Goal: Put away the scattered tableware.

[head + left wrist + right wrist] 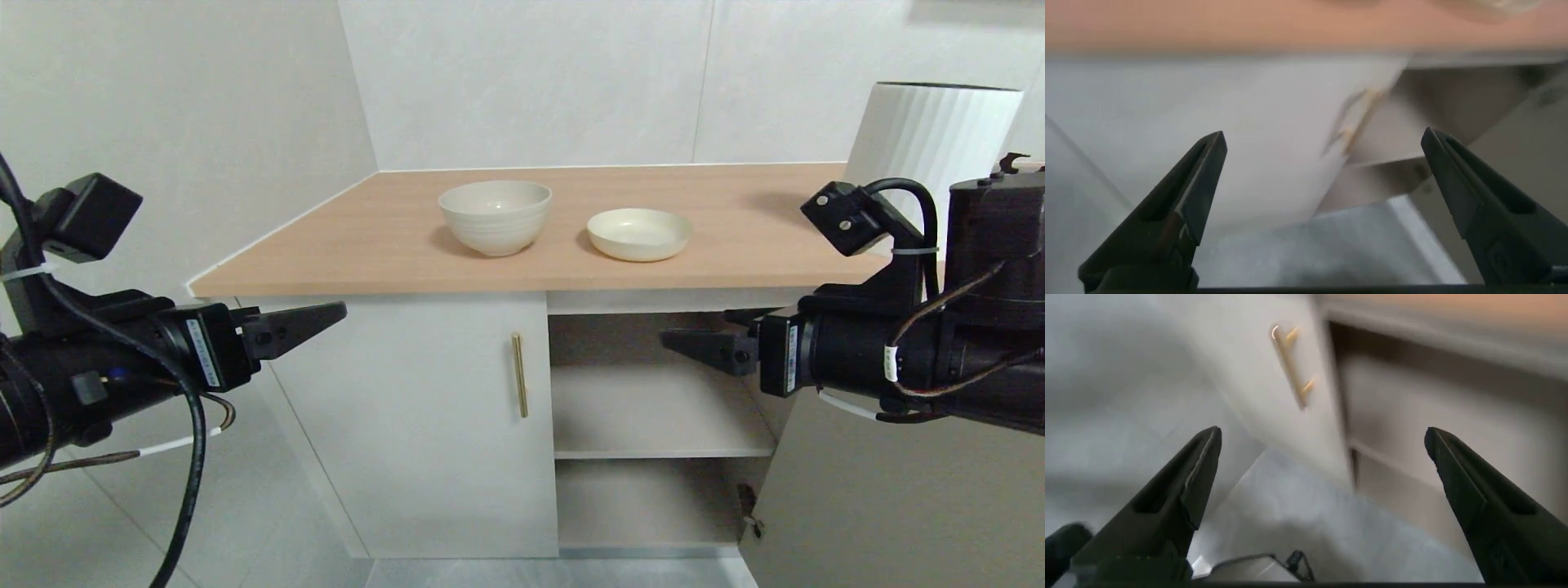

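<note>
Bowl (495, 216) and shallow dish (639, 233), both cream, stand upright side by side on the wooden counter (351, 253). They are near each other but apart, with the bowl to the robot's left of the dish, and no gripper touches either.

The left gripper (1323, 139) has its fingers (1180, 208) spread wide, with nothing between them and nothing touched. It hangs in the air below counter level, off to the left of the closed cabinet door (424, 425). The right gripper (1323, 434) also has its fingers (1482, 510) spread wide and holds nothing. It hangs at about the same height on the other side, in front of the open compartment.

Between the two grippers, the closed door carries a vertical gold handle (519, 385) near its right edge. Beside it the compartment shows a shelf (653, 429) with a lower space beneath, and its own door (882, 506) stands swung open on the right. A white ribbed container (931, 139) stands at the counter's right end, well apart from the dish.
</note>
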Motion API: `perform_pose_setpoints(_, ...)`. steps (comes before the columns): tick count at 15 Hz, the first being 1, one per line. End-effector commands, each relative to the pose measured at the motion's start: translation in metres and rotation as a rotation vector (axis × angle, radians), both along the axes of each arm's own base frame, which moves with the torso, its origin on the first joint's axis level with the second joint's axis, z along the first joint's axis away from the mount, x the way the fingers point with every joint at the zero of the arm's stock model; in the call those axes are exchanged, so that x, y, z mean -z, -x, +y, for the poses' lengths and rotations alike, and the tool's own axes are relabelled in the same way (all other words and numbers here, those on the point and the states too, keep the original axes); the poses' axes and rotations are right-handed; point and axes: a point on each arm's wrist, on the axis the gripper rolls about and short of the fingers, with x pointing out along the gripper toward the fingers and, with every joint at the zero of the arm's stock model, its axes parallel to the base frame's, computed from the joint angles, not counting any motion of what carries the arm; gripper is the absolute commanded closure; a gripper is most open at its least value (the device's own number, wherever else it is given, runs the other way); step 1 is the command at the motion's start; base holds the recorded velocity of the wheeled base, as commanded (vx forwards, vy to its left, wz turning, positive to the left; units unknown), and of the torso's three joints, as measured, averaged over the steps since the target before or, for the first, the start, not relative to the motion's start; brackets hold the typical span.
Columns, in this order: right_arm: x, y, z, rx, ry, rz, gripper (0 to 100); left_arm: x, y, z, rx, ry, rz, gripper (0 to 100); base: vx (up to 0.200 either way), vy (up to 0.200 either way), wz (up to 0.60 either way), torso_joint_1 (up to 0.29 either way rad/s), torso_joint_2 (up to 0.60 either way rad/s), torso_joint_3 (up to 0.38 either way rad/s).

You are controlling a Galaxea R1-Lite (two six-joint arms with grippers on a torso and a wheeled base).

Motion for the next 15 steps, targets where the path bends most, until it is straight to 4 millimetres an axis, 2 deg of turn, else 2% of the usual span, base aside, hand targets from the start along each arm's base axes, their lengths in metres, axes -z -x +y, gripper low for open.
perform_pose_setpoints(1,0.002,-0.002,0.001,0.0,0.005,0.008,0,0.003,-0.003,-0.001,0.002,-0.001,0.015,0,0.0,0.0,0.0,0.163,-0.52,-0.271)
perform_pose_setpoints(3,0.003,-0.003,0.001,0.001,0.007,0.011,0,0.004,-0.007,-0.002,0.002,-0.004,0.022,0,0.0,0.0,0.0,0.168,-0.46,-0.293)
perform_pose_setpoints(5,0.006,-0.008,0.004,0.003,0.009,0.013,0,0.003,-0.023,-0.005,0.013,-0.001,0.037,0,0.0,0.0,0.0,0.186,-0.46,-0.288)
perform_pose_setpoints(8,0.012,-0.026,0.005,0.034,-0.02,-0.036,0,0.003,-0.049,-0.013,0.035,0.019,0.065,0,0.0,0.0,0.0,0.191,-0.47,-0.281)
perform_pose_setpoints(9,0.017,-0.038,0.005,0.044,0.007,-0.078,0,0.003,-0.077,-0.019,0.033,0.032,0.082,0,0.0,0.0,0.0,0.124,-0.32,-0.188)
perform_pose_setpoints(11,0.011,-0.07,0.01,0.095,0.018,-0.075,0,0.002,-0.114,-0.028,0.024,0.033,0.089,0,0.0,0.0,0.0,0.061,-0.13,-0.085)
perform_pose_setpoints(12,0.009,-0.075,0.01,0.108,0.029,-0.061,0,0.002,-0.12,-0.029,0.024,0.032,0.095,0,0.0,0.0,0.0,0.036,-0.05,-0.041)
perform_pose_setpoints(13,-0.003,-0.094,0.014,0.185,0.089,0.018,0,-0.004,-0.136,-0.033,0.02,0.029,0.131,0,0.0,0.0,0.0,0.0,0.0,0.0)
perform_pose_setpoints(15,-0.01,-0.107,0.022,0.349,0.056,0.102,0,-0.014,-0.143,-0.035,0.007,0.057,0.223,0,0.0,0.0,0.0,0.0,0.0,0.0)
